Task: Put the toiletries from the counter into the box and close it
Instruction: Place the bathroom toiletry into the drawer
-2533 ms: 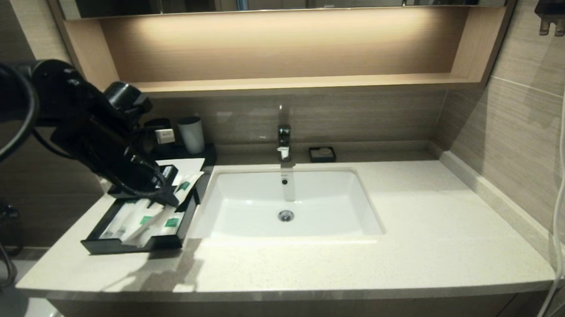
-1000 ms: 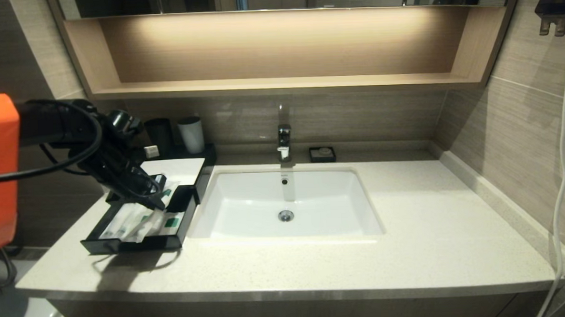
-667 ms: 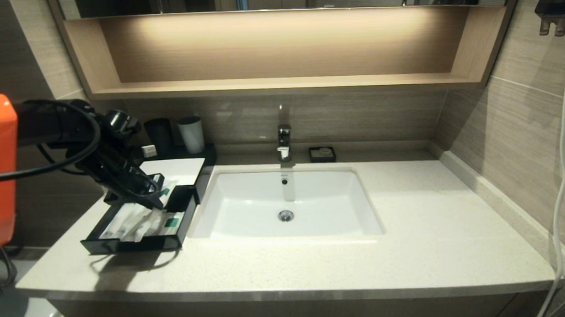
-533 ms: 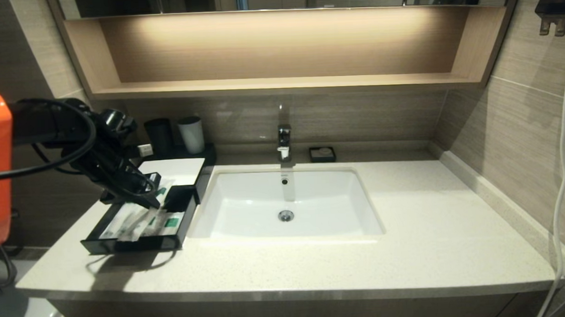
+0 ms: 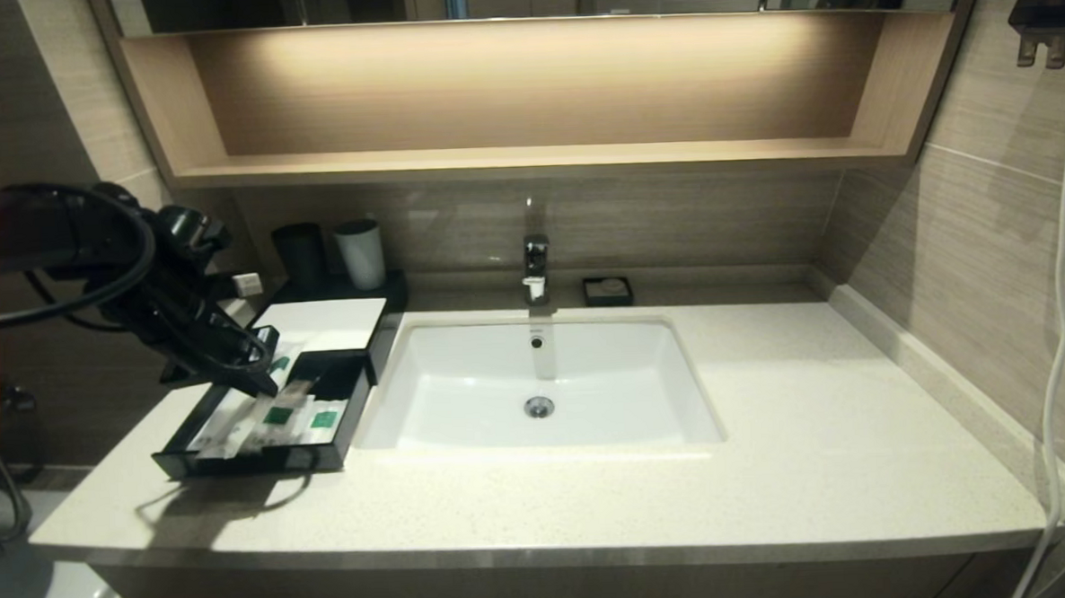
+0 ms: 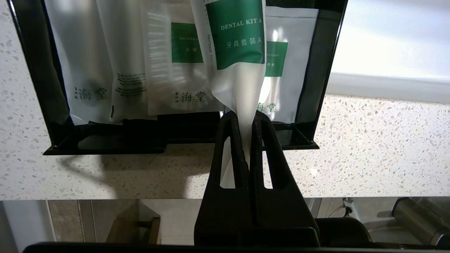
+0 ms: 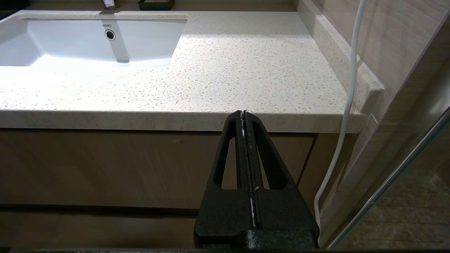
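Speckled bathroom table: left gripper clamping dental kit packet over drawer; may snag, spill outside. Right gripper closed, idle.

The right gripper, fingers pressed together, hangs before the counter edge; the basin lies beyond, a white cable alongside.

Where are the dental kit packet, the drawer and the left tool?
dental kit packet (image 6: 235, 38): left wrist view, on its green label.
drawer (image 6: 318, 77): left wrist view, on one black side wall.
left tool (image 6: 248, 116): left wrist view, between its tips, pinched on the packet's end.
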Controlling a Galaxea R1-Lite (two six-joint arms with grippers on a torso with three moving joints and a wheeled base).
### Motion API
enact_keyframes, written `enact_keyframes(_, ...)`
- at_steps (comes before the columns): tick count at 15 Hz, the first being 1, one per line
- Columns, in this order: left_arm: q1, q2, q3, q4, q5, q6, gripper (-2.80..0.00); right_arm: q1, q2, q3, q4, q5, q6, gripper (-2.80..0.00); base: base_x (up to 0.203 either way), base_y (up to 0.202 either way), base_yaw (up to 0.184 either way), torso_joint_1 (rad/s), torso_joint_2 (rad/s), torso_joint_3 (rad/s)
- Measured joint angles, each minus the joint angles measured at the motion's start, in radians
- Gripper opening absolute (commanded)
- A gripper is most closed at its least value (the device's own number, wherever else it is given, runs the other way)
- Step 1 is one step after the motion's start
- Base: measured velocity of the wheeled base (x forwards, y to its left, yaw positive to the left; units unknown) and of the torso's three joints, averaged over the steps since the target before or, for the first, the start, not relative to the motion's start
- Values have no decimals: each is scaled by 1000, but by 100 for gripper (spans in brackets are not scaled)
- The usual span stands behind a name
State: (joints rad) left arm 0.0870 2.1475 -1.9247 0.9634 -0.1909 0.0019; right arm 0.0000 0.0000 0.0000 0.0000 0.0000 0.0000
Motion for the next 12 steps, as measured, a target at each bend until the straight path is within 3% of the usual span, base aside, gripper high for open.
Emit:
enact_keyframes(7,1,-15,-1,-42,1,13,-280,0,0,0,0,0,0,-280,0,0,0,0,0,0)
enact_keyframes(12,1,-8,-1,-143,1,27,-280,0,0,0,0,0,0,-280,0,0,0,0,0,0)
